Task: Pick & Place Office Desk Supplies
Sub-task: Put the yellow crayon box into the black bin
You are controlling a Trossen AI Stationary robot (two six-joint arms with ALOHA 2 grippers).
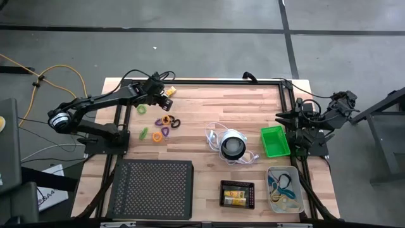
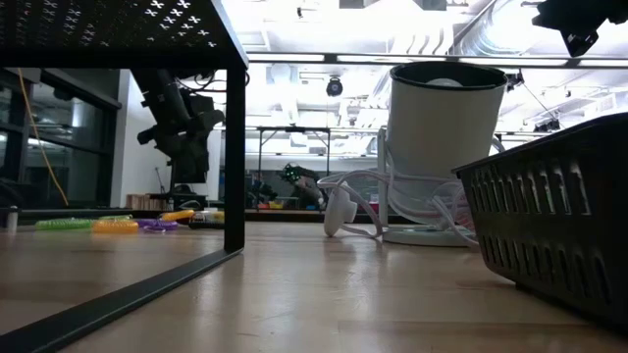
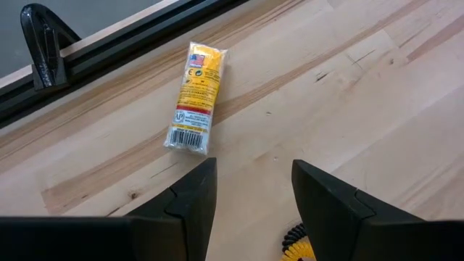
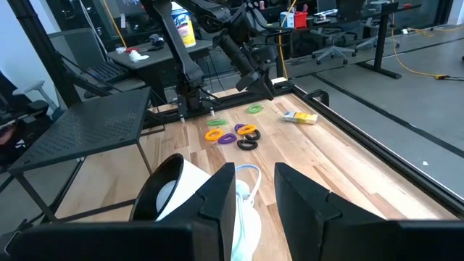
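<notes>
Fingers of my left gripper [image 3: 250, 192] stand apart, empty, hovering near the yellow-and-white pack [image 3: 194, 98]; right gripper [image 4: 254, 190] waits, likewise parted.

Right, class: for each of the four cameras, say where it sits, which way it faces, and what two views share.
High: overhead, facing down; both arms, left gripper open.
Low: table height, level across; white-and-black object, one arm behind.
Left wrist: on the left arm, looking past its fingers at a yellow-and-white pack.
Right wrist: on the right arm, looking across the table past its gripper.
Shared: the pack and the coloured loops.
</notes>
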